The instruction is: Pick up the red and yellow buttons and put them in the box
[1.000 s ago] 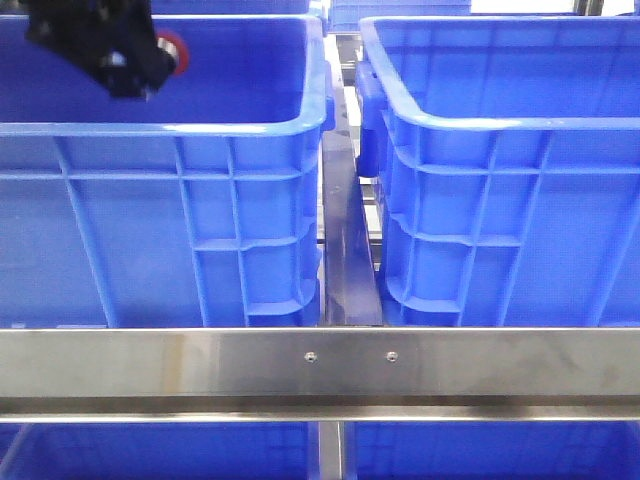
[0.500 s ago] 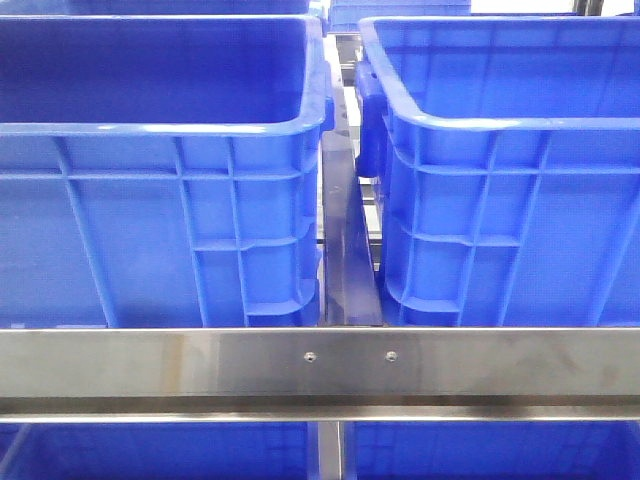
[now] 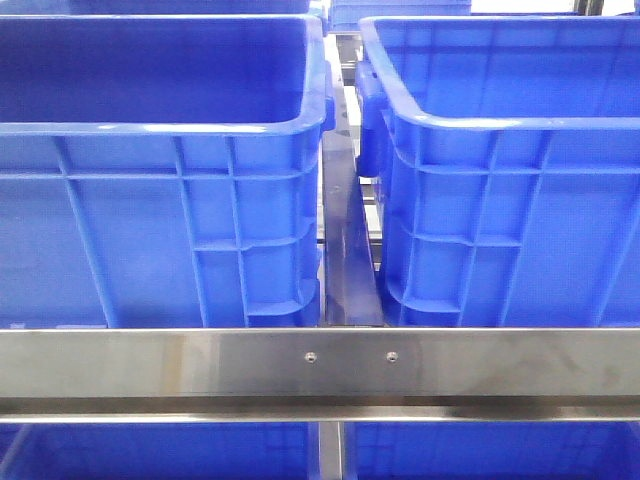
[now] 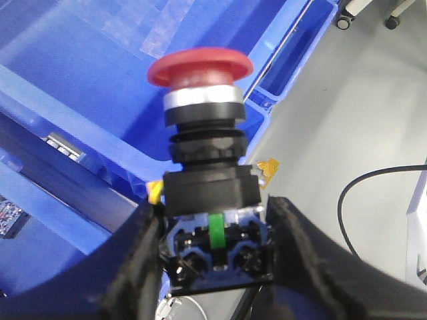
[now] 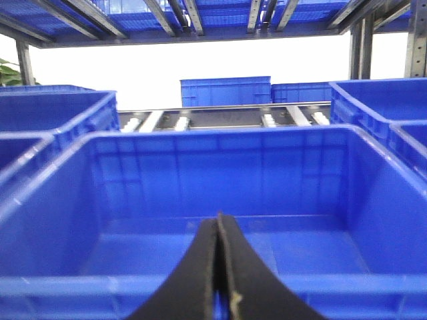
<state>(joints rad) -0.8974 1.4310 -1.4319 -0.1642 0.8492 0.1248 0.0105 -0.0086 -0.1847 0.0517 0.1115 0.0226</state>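
Earlier, left gripper (image 4: 213,267) with red button (image 4: 200,67) seen over left crate (image 3: 160,150); now absent from front view. Button clamped at base, over blue box (image 4: 80,87) rim: release pending. Right gripper (image 5: 219,280) pressed together, empty. Count: two front crates, one button visible; yellow tabs seen.

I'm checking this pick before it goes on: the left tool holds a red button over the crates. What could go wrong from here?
The left tool grips only the black base of the red button, so the tall, top-heavy switch could tilt or slip out. It hangs near a blue crate edge with bare floor beside it, so an early release might miss. The front view shows neither arm, so placement over the front crates cannot be confirmed there.
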